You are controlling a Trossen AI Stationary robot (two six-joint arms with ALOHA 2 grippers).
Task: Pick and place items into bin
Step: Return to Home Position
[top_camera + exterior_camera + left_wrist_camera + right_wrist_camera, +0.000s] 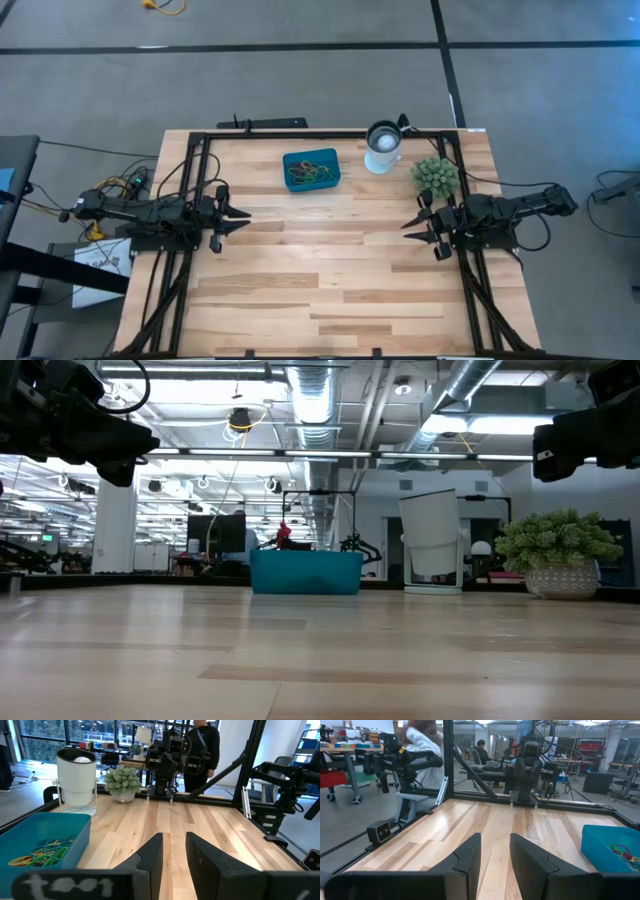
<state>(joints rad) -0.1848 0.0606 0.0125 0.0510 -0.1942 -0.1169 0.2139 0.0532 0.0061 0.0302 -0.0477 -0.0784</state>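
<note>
The teal bin (290, 160) stands on the wooden table at the far middle. Several coloured rubber-band items (312, 173) lie inside it, and they also show in the left wrist view (42, 856) and the right wrist view (620, 851). I see no other items on the table but a cup and a plant. My left gripper (243, 220) waits level above the table's left side, open with a narrow gap (174, 836) and nothing in it. My right gripper (408, 226) waits level above the right side, open and empty (495, 836). Each points at the other across the table.
A round white-and-metal cup (383, 145) stands right of the bin, with a spiky green plant ball (436, 177) just beyond my right gripper. A black frame (320, 133) borders the table. People show in the room beyond (202, 740).
</note>
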